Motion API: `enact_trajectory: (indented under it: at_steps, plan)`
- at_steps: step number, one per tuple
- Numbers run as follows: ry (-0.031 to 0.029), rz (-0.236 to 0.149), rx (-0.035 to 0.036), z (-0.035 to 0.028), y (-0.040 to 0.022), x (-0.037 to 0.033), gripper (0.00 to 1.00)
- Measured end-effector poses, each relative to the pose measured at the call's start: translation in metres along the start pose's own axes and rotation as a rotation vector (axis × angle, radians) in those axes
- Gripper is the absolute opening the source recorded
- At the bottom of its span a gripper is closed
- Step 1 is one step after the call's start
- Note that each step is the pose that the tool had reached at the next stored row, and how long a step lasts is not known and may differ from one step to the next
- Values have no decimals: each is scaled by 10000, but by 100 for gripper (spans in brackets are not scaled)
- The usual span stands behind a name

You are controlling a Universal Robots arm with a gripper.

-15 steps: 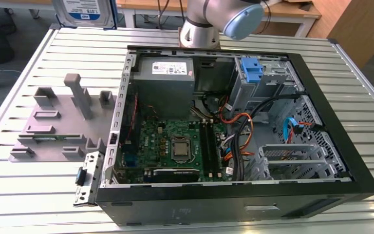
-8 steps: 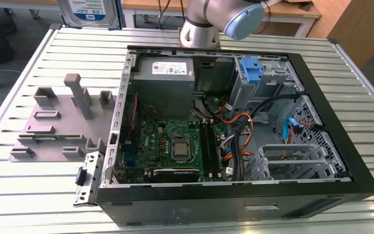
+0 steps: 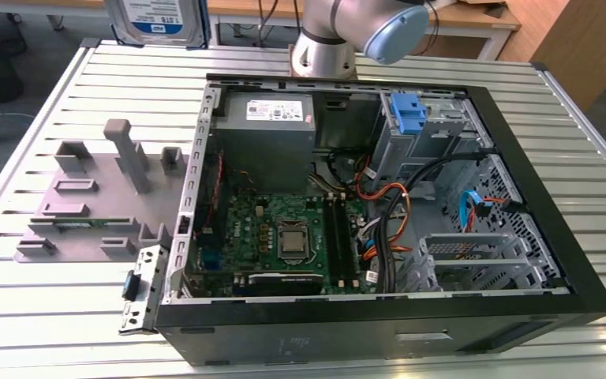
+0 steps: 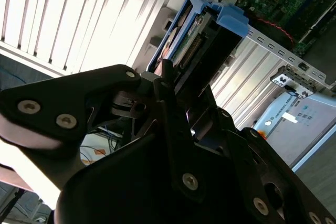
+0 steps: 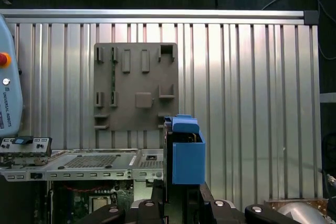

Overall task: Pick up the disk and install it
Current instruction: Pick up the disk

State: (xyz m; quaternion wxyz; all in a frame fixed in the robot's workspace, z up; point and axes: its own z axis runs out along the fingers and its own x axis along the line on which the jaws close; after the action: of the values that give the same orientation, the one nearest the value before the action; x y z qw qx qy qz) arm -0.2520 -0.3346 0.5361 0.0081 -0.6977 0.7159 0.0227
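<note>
Black robot gripper point(image 4: 176, 90) clamped on flat silver hard disk in blue plastic carrier point(image 4: 202, 30), near open black PC case point(image 3: 587, 292). Risk: edge-on grip slips; carrier snags orange cables point(image 3: 360, 187).

Upper pt of disk point(image 3: 161, 20) cut off, exterior view.

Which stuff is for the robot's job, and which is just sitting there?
For the job: disk, tool holding it, computer case.
Just sitting: grey holder, power box, blue bracket.
</note>
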Motion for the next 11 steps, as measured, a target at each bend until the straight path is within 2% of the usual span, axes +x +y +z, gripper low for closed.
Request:
enact_trajectory:
  at_steps: [11]
  plan:
    - [0, 0, 0, 6, -270, -7, 35]
